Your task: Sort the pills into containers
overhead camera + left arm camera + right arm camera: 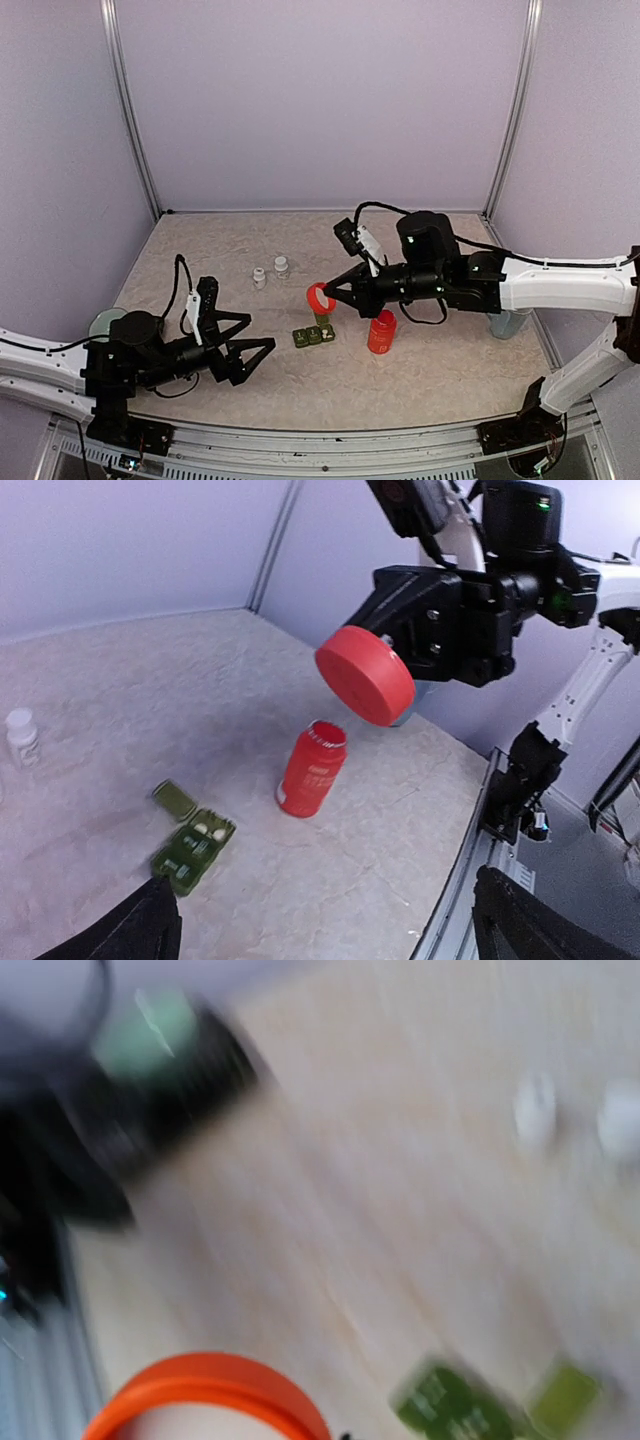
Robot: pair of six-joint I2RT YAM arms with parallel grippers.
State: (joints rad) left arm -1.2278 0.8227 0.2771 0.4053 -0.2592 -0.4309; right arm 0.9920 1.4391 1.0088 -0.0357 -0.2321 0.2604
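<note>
Containers point(314, 335): light, stiff, probably slippery plastic; you would pin the strip by its end walls. Left gripper point(258, 333) gapes empty; right gripper point(332, 293) clamps the red cap point(365, 675).

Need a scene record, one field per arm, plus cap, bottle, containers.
left fingers: open, empty, left of the containers
right fingers: shut on the cap
cap: red, held up off the table
bottle: red, upright, uncapped, right of the containers
containers: green strip on the table, one lid flipped open
white bottles: two, upright, further back
</note>
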